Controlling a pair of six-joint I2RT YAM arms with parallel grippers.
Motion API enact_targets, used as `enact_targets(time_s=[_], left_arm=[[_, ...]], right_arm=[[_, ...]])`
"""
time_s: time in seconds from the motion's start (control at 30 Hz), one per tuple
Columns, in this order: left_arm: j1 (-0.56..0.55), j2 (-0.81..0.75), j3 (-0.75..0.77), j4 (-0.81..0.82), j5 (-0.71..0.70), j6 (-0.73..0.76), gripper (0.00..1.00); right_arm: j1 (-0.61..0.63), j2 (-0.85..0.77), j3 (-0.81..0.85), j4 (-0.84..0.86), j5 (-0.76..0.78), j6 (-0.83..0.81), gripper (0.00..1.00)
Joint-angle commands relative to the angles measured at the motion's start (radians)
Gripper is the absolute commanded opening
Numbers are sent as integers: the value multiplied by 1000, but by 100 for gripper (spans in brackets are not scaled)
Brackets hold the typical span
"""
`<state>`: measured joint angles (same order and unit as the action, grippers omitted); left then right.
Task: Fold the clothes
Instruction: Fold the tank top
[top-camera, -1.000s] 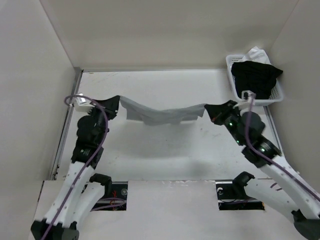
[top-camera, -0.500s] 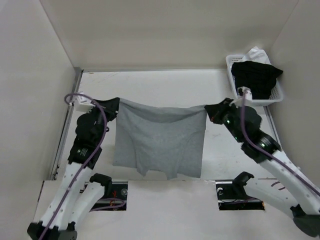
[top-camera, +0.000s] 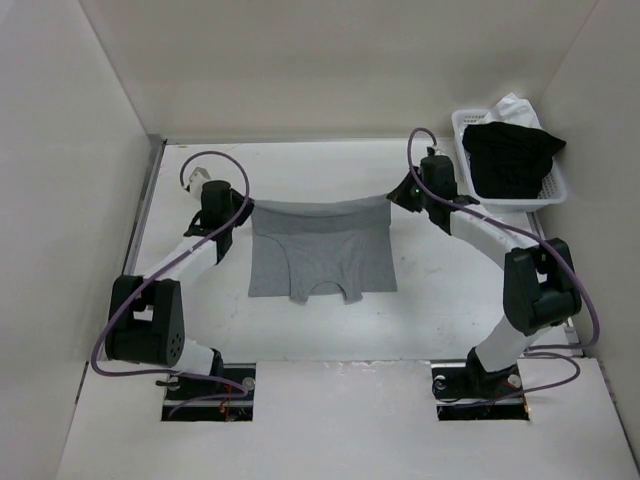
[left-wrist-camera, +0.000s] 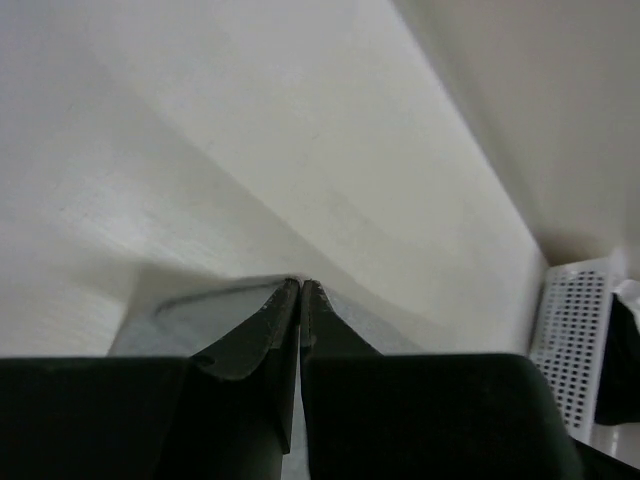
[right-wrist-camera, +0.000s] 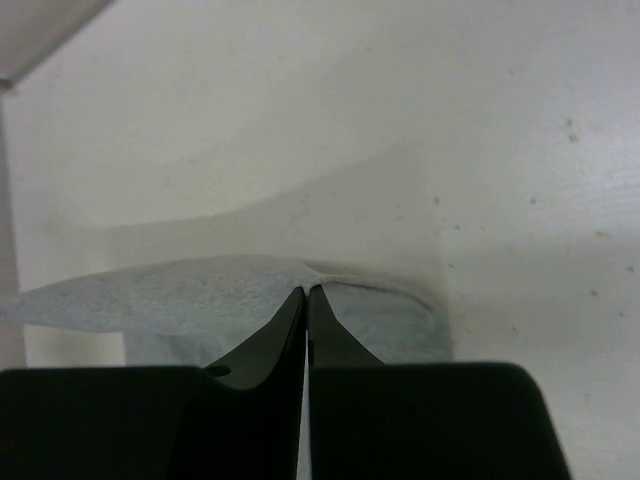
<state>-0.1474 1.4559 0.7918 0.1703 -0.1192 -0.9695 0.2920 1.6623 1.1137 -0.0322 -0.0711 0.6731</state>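
white table (top-camera: 300, 330) fills the floor of a plain white-walled booth, and your 2 arms are bolted at its near edge, both stretched away from you toward the middle. between them is the grey top (top-camera: 320, 260), with its neckline and shoulder straps nearest you, showing a small notch in the middle. the cloth spreads up the table from there as 1 fairly flat panel; from above you cannot tell how much of it rests on the surface.

farther on, the top's far edge is lifted and sags a little between the 2 grippers. your left gripper (top-camera: 243, 206) is clenched on the far left corner; in its wrist view the fingertips meet with no gap and grey cloth (left-wrist-camera: 190, 300) fans out from the pinch. your right gripper (top-camera: 396, 196) is clamped on the far right corner in the same way, and its wrist view shows the fabric (right-wrist-camera: 180, 300) drawn into the closed tips and running off to the left.

beyond the right gripper, in the far right corner, a white slotted basket (top-camera: 556, 192) holds a black garment (top-camera: 510, 155), with a white cloth (top-camera: 515, 103) behind it against the wall.
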Motion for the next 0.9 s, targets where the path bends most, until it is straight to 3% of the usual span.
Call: enact_targets(time_s=[0.0, 0.23, 0.4, 0.67, 0.87], left_arm=[[3, -92, 61, 136, 19, -9, 0], [12, -271, -204, 150, 70, -47, 0], [48, -517, -394, 100, 128, -49, 0], [72, -813, -514, -133, 197, -37, 0], [68, -939, -578, -293, 193, -41, 0]], right_arm=[[3, -74, 34, 101, -30, -3, 3], [26, -284, -276, 170, -2, 34, 3], [45, -442, -463, 172, 16, 46, 3], [98, -621, -653, 120, 56, 88, 3], [146, -639, -739, 84, 86, 134, 3]])
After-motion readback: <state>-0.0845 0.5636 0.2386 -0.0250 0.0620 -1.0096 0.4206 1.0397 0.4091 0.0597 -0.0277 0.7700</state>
